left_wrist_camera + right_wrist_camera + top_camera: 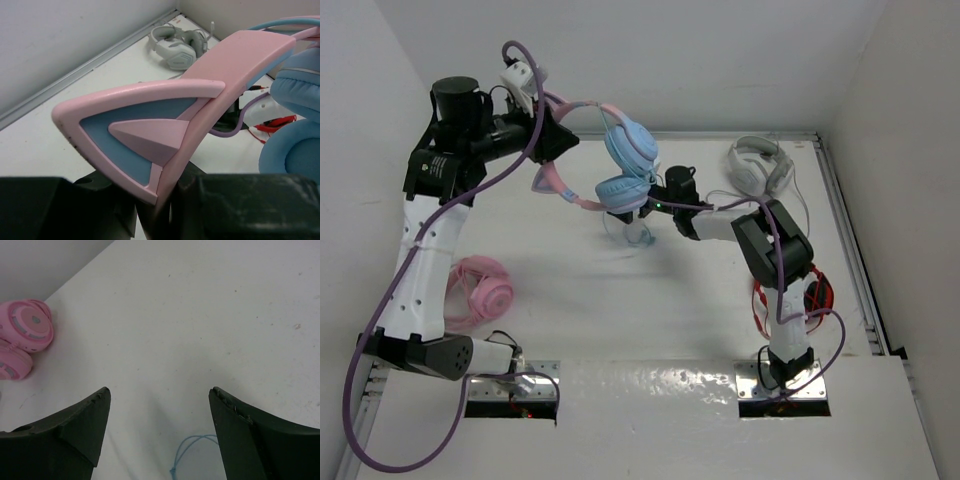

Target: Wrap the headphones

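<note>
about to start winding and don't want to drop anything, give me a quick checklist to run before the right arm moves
1. Left tool grips the headband: ok, the band is clamped in it.
2. Headphones raised off the table: ok.
3. Right tool open: ok, nothing inside it.
4. Cable in the right tool: not ok, a loop shows near it but not inside it.
5. Cable wound on the headphones: not ok, it hangs loose.
6. Pink pair and white pair apart from the cable: ok.
</note>
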Available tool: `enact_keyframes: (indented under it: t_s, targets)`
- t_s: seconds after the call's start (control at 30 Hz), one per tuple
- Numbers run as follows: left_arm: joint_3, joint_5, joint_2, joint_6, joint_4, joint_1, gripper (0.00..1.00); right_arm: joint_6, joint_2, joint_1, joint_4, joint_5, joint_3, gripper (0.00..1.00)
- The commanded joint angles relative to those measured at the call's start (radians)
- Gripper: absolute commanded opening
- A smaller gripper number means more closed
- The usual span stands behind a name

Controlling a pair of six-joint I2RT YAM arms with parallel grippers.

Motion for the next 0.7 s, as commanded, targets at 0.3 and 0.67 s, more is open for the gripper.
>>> enact_keyframes:
  t_s: [0.3,0.67]
  targets:
    - [0.017,-0.083,-0.017,-0.042,0.054,0.006,0.0,-0.349,-0.296,-0.012,-0.129,0.271,-0.244,0.83]
    - [0.004,-0.102,-0.014,-0.051,0.076,0.006,0.0,-0.689,-0.189,0.1,-0.194,0.229,-0.206,0.84]
